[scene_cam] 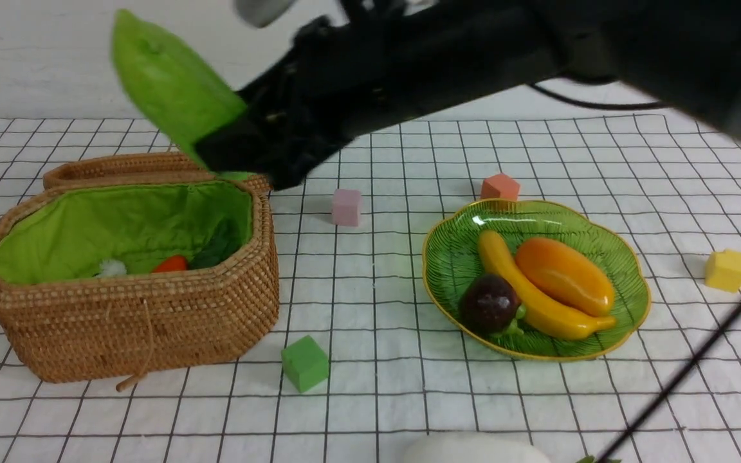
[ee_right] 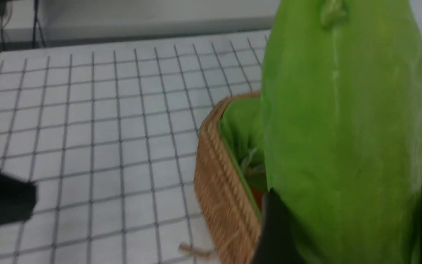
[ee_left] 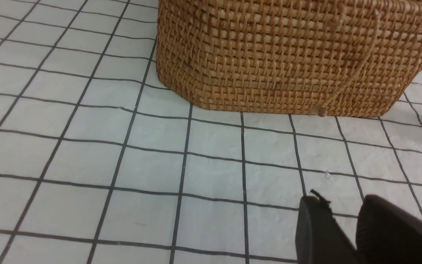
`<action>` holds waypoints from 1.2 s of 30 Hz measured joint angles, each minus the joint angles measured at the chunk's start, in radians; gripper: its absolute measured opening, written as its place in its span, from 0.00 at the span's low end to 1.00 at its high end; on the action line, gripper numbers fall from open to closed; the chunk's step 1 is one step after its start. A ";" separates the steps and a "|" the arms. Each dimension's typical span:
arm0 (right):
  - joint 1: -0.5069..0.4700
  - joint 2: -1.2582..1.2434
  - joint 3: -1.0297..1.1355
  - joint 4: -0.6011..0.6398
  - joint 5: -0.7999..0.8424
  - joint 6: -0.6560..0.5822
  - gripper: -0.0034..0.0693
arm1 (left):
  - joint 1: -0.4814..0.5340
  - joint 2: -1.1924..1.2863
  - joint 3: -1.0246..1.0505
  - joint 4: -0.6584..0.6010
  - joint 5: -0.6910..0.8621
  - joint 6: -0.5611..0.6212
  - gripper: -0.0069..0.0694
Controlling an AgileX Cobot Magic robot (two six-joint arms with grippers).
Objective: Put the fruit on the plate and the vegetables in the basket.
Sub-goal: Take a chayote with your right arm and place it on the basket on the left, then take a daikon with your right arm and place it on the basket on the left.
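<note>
The right tool grips the green gourd above the basket; the left tool hangs slightly open, empty

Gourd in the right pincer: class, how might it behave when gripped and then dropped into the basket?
Probably stiff: the gourd juts straight out of the right pincer without sagging. Possibly slippery, given its smooth, shiny skin. Being long and rounded, it may roll, though the basket walls should likely stop it.
</note>
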 joint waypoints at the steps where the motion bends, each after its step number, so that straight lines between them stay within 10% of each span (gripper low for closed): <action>1: 0.016 0.056 -0.028 0.015 -0.040 -0.018 0.67 | 0.000 0.000 0.000 0.000 0.000 0.000 0.31; 16: 0.078 0.368 -0.290 -0.097 -0.170 0.104 0.67 | 0.000 0.000 0.000 0.000 0.000 0.000 0.33; 21: 0.079 0.351 -0.292 -0.220 -0.153 0.239 0.92 | 0.000 0.000 0.000 0.000 0.000 0.000 0.35; 36: -0.067 -0.212 -0.070 -0.682 0.343 0.648 0.86 | 0.000 0.000 0.000 0.000 0.000 0.000 0.37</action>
